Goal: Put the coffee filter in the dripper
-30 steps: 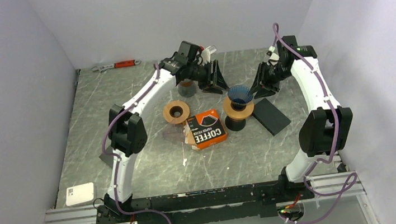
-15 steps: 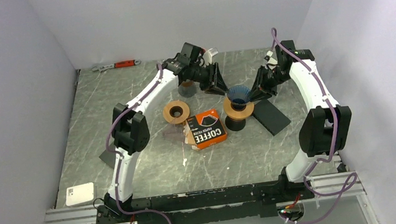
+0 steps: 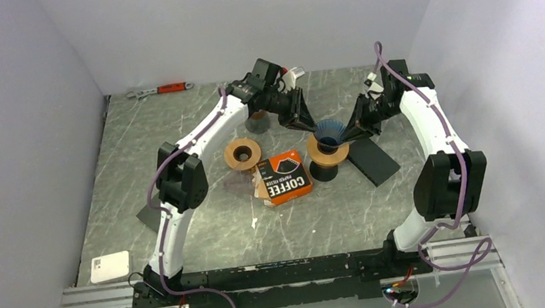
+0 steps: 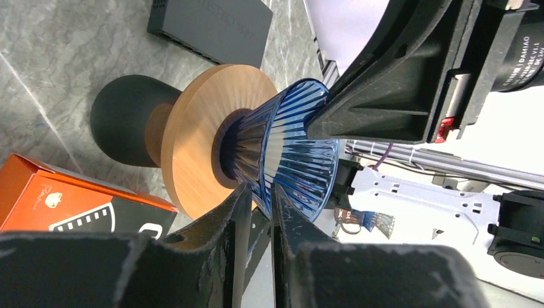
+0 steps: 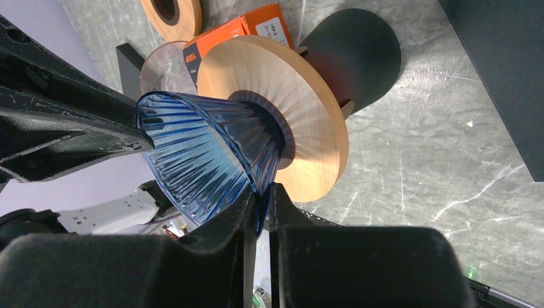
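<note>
The dripper (image 3: 329, 130) is a blue ribbed glass cone seated in a wooden ring (image 3: 329, 150) on a black base (image 3: 325, 170), mid-table. My left gripper (image 3: 313, 126) reaches in from the left, and in the left wrist view (image 4: 262, 189) its fingers pinch the dripper's (image 4: 289, 147) rim wall. From the right, my right gripper (image 3: 346, 134) does the same; the right wrist view (image 5: 260, 192) shows the dripper's (image 5: 199, 147) rim between its fingers. An orange box (image 3: 284, 177) marked coffee paper filter lies left of the base. No loose coffee filter shows.
A second wooden ring (image 3: 242, 153) lies left of the box, with a dark cup (image 3: 256, 122) behind it. A black slab (image 3: 372, 160) lies right of the base. A wrench (image 3: 161, 90) sits at the far edge, a white device (image 3: 109, 266) at the near left.
Both grippers have stayed at the dripper on either side and their jaws have narrowed onto its rim. The dripper, box and rings have stayed in place.
</note>
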Available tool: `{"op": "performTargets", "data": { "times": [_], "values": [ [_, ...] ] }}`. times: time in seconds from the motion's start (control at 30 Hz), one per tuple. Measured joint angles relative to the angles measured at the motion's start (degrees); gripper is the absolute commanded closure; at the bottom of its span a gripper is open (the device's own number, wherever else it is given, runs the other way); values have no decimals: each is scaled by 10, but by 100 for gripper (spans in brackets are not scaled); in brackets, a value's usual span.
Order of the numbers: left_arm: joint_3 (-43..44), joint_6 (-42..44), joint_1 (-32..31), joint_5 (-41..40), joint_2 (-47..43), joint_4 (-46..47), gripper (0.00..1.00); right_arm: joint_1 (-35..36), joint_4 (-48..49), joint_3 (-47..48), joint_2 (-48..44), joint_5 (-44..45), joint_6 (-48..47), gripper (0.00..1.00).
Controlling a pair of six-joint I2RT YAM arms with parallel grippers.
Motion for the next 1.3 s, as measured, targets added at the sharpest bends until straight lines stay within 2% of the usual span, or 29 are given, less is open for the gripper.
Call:
{"op": "performTargets", "data": {
  "times": [0.2,0.4,0.5,0.6,0.7,0.8,1.07,1.2,1.3],
  "values": [
    [0,0,-2,7,0,0,86,-2,9,-15,-7,-9,0,96],
    [0,6,-2,7,-1,-1,86,-2,14,-21,-11,-8,-5,94],
    [-10,11,-3,4,-8,2,82,-2,19,-27,-17,-7,-10,89],
    [-19,18,-4,0,-15,1,60,-1,19,-28,-19,-9,-13,84],
    [-26,28,-5,-11,-17,-4,48,0,17,-28,-19,-10,-17,74],
    [-40,30,-4,-20,-17,-4,47,0,17,-27,-19,-16,-15,67],
    [-56,31,-6,-30,-21,-5,55,-4,17,-5,-19,-42,-4,47],
    [-56,36,-8,-36,-26,-7,57,-8,17,-2,-19,-52,1,51],
    [-56,43,-10,-39,-30,-11,58,-11,17,-3,-20,-55,2,67]
  ]
}}
